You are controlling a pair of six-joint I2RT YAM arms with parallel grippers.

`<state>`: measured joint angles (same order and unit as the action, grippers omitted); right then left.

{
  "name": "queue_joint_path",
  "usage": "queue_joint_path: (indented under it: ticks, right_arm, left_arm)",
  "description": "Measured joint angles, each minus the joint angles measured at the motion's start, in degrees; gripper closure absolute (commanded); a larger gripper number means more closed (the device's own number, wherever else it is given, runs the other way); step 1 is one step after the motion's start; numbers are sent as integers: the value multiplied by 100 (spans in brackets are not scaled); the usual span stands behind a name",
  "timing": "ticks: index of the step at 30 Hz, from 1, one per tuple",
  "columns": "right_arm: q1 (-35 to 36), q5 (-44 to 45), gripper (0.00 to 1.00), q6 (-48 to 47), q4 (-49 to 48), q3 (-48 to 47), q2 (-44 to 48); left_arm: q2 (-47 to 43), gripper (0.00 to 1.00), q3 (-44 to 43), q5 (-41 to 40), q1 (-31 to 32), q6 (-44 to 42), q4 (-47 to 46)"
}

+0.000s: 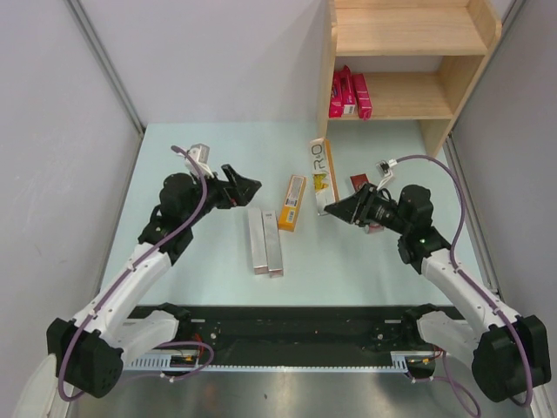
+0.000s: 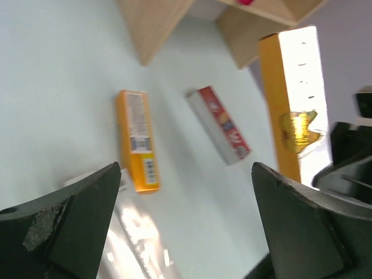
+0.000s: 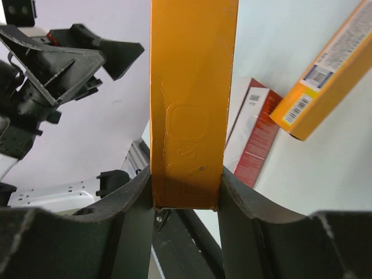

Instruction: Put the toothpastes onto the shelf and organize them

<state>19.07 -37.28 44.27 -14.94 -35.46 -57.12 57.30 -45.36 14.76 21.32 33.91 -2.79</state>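
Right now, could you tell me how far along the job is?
Done: three pink boxes stand on the shelf, lower board. In hand: the right gripper grips a gold box; the left gripper is open. Left: two silver boxes, an orange box and a red box on the table.

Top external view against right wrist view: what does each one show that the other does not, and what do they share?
Only top: the shelf with pink cartons, and two silver cartons. Only right wrist: an embossed mark on the held carton. Both: the right gripper shut on that carton, the orange carton, the red carton, the open left gripper.
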Motion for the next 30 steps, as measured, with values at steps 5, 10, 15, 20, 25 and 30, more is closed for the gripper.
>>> queue_joint_path:
  ticks: [5,10,15,20,25,30]
  right_arm:
    - [-334,-92,71,-205,470,0,122]
    - [-599,-234,72,-313,699,0,155]
    - [-962,-474,73,-317,737,-2,153]
    - [-1381,-645,74,-286,719,-96,-37]
    - [-1683,-745,75,-262,752,-553,-468]
    - [-2063,-826,75,-229,739,-1261,-914]
  left_arm:
    - [-127,0,17,-903,33,-407,706]
    - [-179,0,201,-1193,37,-507,850]
    - [-131,0,264,-1209,90,-557,940]
    - [-131,0,398,-1204,129,-557,929]
    - [-127,0,577,-1156,157,-551,870]
    - [-116,0,730,-1137,184,-549,774]
